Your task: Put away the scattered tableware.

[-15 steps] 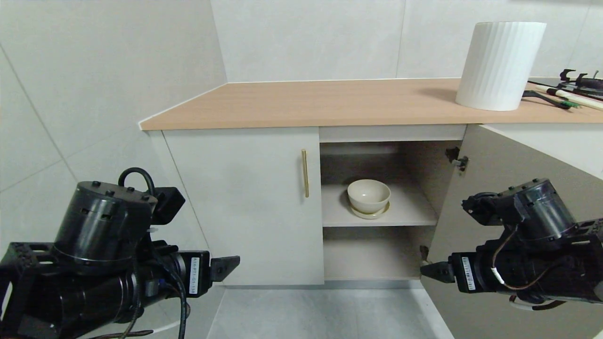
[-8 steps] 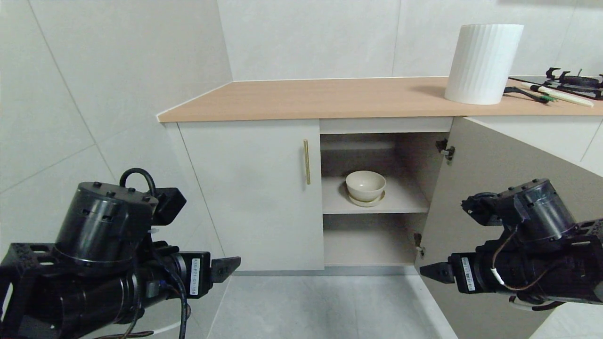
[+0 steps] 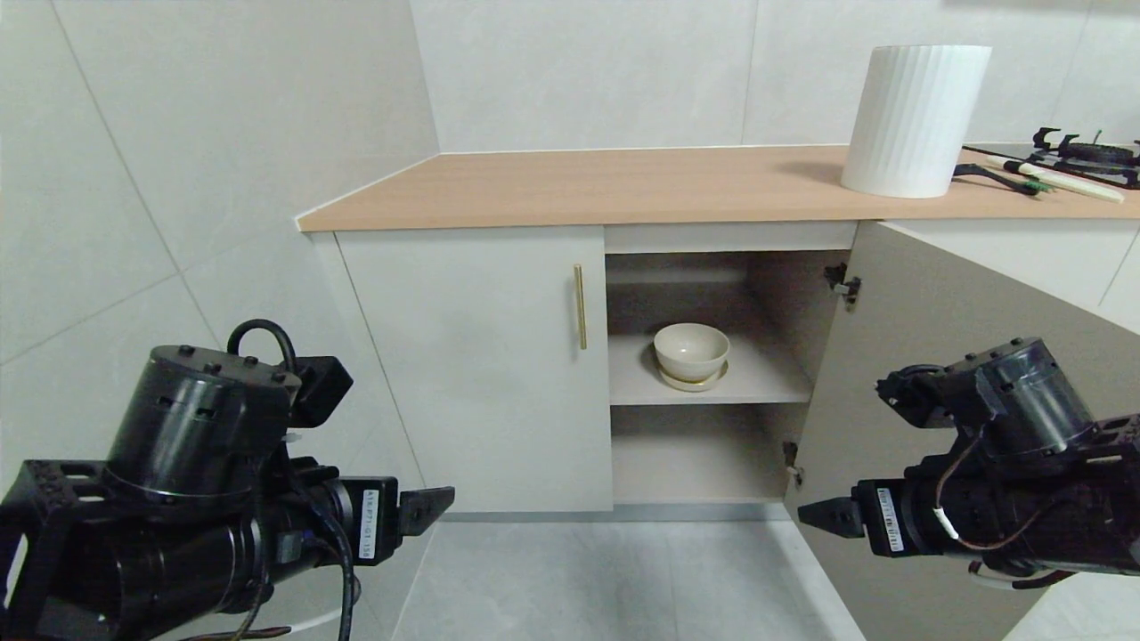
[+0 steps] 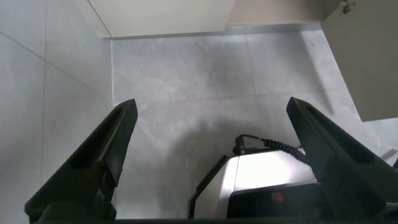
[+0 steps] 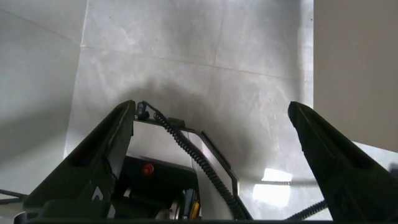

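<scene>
A cream bowl [image 3: 691, 351] rests on a small plate [image 3: 691, 381] on the middle shelf of the open cabinet [image 3: 766, 378]. My left gripper [image 3: 427, 509] hangs low at the left, well short of the cabinet, pointing toward it. Its fingers [image 4: 106, 155] stand wide apart with nothing between them, the floor below. My right gripper [image 3: 819, 516] is low at the right, beside the open cabinet door [image 3: 917, 356]. Its fingers [image 5: 323, 155] are spread too, holding nothing.
The left cabinet door [image 3: 481, 365] is shut, with a brass handle [image 3: 579, 306]. On the wooden counter [image 3: 623, 187] stand a white ribbed cylinder [image 3: 916, 120] and some utensils [image 3: 1042, 174] at the far right. A tiled wall runs along the left; grey floor [image 3: 614, 579] lies before the cabinet.
The head view shifted back and to the side a second ago, so the cabinet looks smaller; since half a second ago it hardly moved. Both grippers stay in place and open.
</scene>
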Controlling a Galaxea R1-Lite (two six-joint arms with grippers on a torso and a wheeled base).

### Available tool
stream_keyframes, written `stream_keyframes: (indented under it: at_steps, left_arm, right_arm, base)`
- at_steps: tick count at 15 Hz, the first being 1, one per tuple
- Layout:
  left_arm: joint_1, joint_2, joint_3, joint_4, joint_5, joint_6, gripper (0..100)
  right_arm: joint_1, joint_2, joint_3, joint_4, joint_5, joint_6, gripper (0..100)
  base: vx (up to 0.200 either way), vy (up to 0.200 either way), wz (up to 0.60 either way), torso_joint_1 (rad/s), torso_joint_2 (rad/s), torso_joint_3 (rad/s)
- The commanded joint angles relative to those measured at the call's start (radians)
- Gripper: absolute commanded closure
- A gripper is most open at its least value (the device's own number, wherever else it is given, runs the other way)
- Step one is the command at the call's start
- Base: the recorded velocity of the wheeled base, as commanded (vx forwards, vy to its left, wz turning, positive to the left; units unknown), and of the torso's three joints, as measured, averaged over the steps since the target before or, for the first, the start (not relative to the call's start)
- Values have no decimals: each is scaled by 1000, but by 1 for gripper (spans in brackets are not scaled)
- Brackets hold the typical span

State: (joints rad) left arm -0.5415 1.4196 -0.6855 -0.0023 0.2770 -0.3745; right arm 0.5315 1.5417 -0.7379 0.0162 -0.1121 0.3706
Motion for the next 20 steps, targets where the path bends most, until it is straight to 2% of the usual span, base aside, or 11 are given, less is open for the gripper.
stream_keyframes:
  at_steps: [1,3,5,10,15,19,20]
  left_arm:
    - [0,4,1,1,1,2,0]
    - [0,5,9,-1,2,22,0]
    - [0,5,9,-1,4,22,0]
    - [0,5,9,-1,4,22,0]
    - [0,7,9,-1,4,22,0]
    - [0,5,9,-1,4,22,0]
    - [0,5,9,-1,4,22,0]
  right_arm:
    - [1,-14,-5,33,0,-12,0]
    - [1,-34,-8,91,0,-50,0]
    - [1,-49,-9,143,0,-70,0]
    - [1,-75,-72,375,0,-114,0]
    - [-1,-175,-98,584,-1,-223,0]
    - [-1,-288,-136,706,-40,-277,0]
    - [-22,-301,-150,717,-87,-277,0]
  base:
    - [0,0,0,0,0,0]
    - [0,-100,0,4,1,4]
    - [0,-200,0,-5,2,-2]
    - [0,-200,0,5,0,0]
    - [0,-200,0,2,2,5]
    - [0,0,0,0,0,0]
    - [0,0,0,0,0,0]
